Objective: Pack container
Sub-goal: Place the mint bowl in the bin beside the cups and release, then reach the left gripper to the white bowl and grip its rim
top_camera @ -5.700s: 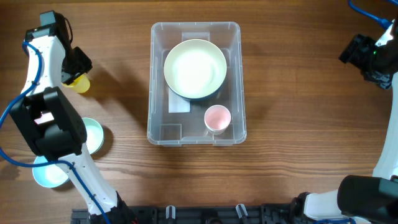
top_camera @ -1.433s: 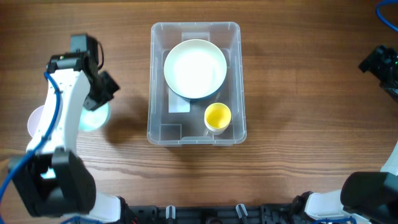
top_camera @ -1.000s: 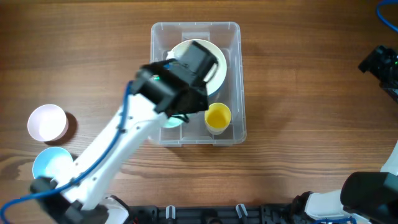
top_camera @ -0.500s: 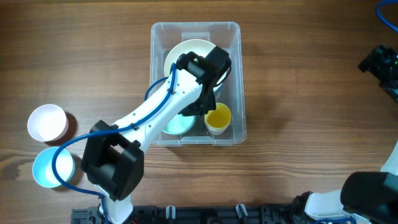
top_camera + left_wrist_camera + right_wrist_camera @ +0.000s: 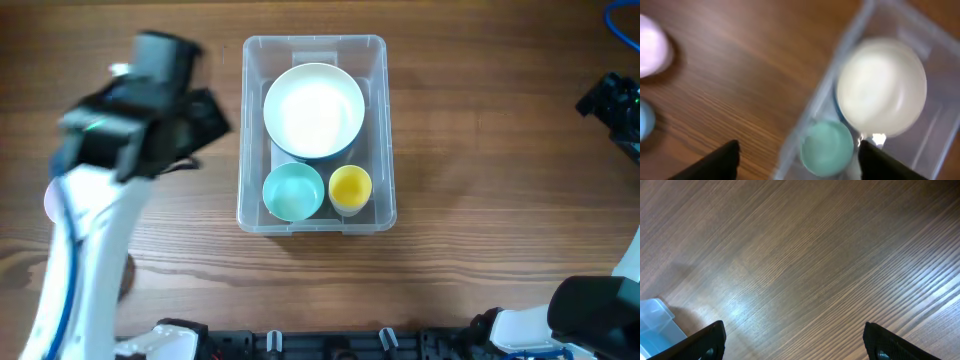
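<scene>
The clear plastic container stands mid-table. In it are a large white bowl, a small teal bowl at the front left and a yellow cup at the front right. My left gripper is blurred, high above the table left of the container, open and empty. In the left wrist view my left gripper looks down on the container, the white bowl and the teal bowl. My right gripper is at the far right edge; in its wrist view it is open over bare wood.
A lilac bowl and a light blue bowl sit on the wood far left of the container. In the overhead view my left arm covers most of them. A container corner shows in the right wrist view.
The left gripper let go of the teal bowl in the container's front left and drew back up and to the left, out of the container. The right arm has not moved.
</scene>
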`<state>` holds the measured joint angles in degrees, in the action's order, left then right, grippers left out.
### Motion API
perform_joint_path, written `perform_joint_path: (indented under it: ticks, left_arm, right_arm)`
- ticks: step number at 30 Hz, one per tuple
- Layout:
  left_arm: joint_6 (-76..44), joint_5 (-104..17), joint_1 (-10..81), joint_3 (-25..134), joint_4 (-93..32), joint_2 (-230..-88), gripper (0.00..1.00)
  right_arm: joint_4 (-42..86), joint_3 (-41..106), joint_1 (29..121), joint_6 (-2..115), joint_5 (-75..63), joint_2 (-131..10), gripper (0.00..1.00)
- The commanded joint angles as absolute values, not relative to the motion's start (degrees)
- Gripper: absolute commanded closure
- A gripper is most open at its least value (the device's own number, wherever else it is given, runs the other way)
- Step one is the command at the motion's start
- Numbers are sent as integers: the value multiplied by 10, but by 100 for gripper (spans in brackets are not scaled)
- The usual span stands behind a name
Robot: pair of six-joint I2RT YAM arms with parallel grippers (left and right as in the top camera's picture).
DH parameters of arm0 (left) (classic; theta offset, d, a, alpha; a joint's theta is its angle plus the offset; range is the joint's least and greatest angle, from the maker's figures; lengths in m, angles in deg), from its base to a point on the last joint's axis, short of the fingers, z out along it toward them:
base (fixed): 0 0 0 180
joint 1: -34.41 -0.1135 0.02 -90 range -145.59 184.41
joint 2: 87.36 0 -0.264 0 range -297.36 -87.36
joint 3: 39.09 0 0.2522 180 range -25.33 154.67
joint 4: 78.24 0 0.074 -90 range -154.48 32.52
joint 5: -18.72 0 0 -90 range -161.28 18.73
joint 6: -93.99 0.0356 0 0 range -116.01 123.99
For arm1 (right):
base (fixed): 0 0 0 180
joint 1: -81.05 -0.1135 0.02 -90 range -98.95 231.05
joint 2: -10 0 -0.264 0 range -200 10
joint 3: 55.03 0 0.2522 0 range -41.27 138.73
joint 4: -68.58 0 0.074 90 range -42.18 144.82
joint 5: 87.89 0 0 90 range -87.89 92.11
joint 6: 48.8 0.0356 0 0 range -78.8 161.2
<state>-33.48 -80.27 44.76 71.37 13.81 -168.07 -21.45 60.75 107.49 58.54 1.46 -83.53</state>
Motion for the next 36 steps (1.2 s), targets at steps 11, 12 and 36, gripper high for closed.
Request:
perform_joint_path:
  ticks: [11, 12, 36]
  left_arm:
    - [-246, -797, 90, 643, 22, -1990, 12]
    - [-246, -797, 90, 643, 14, -2012, 12]
    - [-204, -758, 265, 718, 48, -1873, 96]
  right_arm:
    - [-215, 603, 1072, 592, 7, -842, 11]
    - [-215, 603, 1071, 592, 8, -842, 11]
    - [-211, 603, 1072, 592, 7, -843, 11]
